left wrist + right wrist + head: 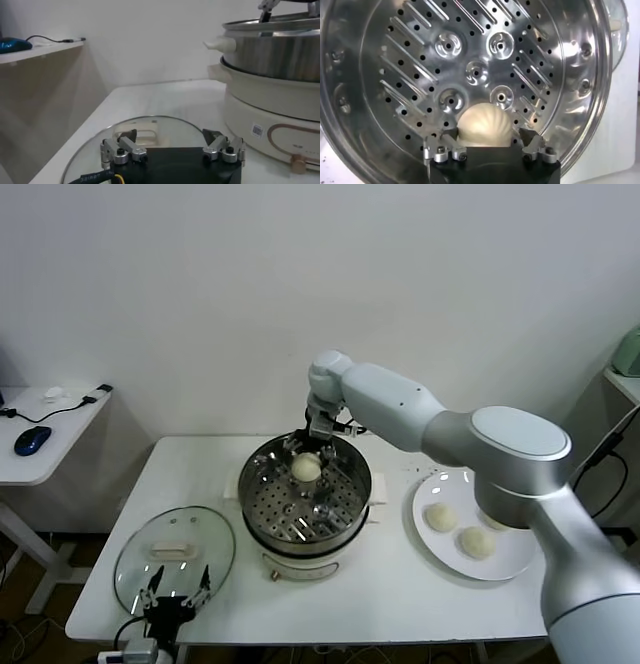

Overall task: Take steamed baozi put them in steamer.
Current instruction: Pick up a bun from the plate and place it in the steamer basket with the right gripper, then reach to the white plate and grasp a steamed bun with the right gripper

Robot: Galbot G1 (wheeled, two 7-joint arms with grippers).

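Observation:
The steamer (pixel 262 522) stands mid-table, a shiny steel pot with a perforated tray (pixel 475 70). One steamed baozi (pixel 306 469) rests on the tray at its far side. My right gripper (pixel 311 448) reaches down over it, open, its fingers standing either side of the baozi (pixel 484 122) without squeezing it. Two more baozi (pixel 440 517) (pixel 476 542) lie on the white plate (pixel 505 569) at the right, and a third peeks out from behind my right arm. My left gripper (pixel 180 587) hangs open and holding nothing at the front left, above the glass lid (pixel 140 549).
The glass lid (pixel 150 125) lies flat beside the steamer's white base (pixel 270 115). A side table (pixel 50 459) with a blue mouse (pixel 32 439) stands to the left of the white table. The white wall runs close behind.

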